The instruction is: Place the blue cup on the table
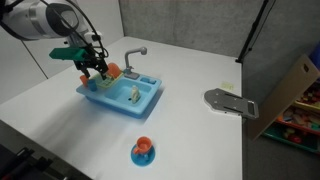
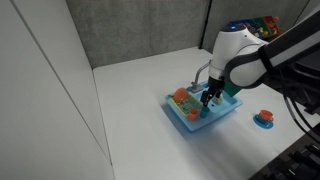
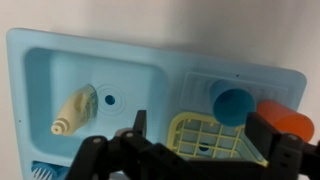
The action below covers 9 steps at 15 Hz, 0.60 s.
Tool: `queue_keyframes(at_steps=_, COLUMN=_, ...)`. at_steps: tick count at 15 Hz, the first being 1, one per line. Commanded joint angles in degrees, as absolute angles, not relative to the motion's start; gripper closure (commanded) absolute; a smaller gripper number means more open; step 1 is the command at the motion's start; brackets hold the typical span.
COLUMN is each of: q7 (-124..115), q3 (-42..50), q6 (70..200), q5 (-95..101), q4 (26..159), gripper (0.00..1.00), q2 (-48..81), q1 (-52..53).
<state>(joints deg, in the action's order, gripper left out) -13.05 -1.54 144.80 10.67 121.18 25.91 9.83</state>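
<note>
- We see the gripper [image 3: 201, 122] released in the wrist view: its 2 fingers [image 3: 140, 122] stand well apart with nothing clamped between them.
- The gripper hangs over the toy sink [image 1: 150, 100] in both exterior views, above the sink's rack side.
- The blue cup [image 3: 233, 103] stands upright, mouth up, in the sink's ribbed side compartment, at 3 o'clock from the drain [image 3: 110, 100].
- The cup is not on the table [image 1: 190, 70].
- An orange item [image 3: 285, 118] sits just beside the cup at 4 o'clock; possibly toy food, too cropped for us to tell.
- A yellow rack [image 3: 200, 140] lies at 7 o'clock from the cup, under the fingers.
- A cream bottle [image 3: 75, 110] stands in the basin at 9 o'clock from the drain.
- 1 orange cup on a blue saucer [image 1: 143, 150] stands on the table, apart from the sink.
- A grey plate [image 1: 228, 102] lies well apart near the table edge.
</note>
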Motion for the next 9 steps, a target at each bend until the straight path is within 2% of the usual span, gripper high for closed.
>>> queue_keyframes(at_steps=1, q7=-12.46, q3=-1.39, q6=144.07, q5=9.26, q4=119.14, gripper=0.00, q2=27.41, q1=9.86)
queue_keyframes(at_steps=9, q7=-11.23, q3=-1.38, q6=144.53, q5=7.83, q4=119.67, gripper=0.00, q2=27.63, q1=9.41)
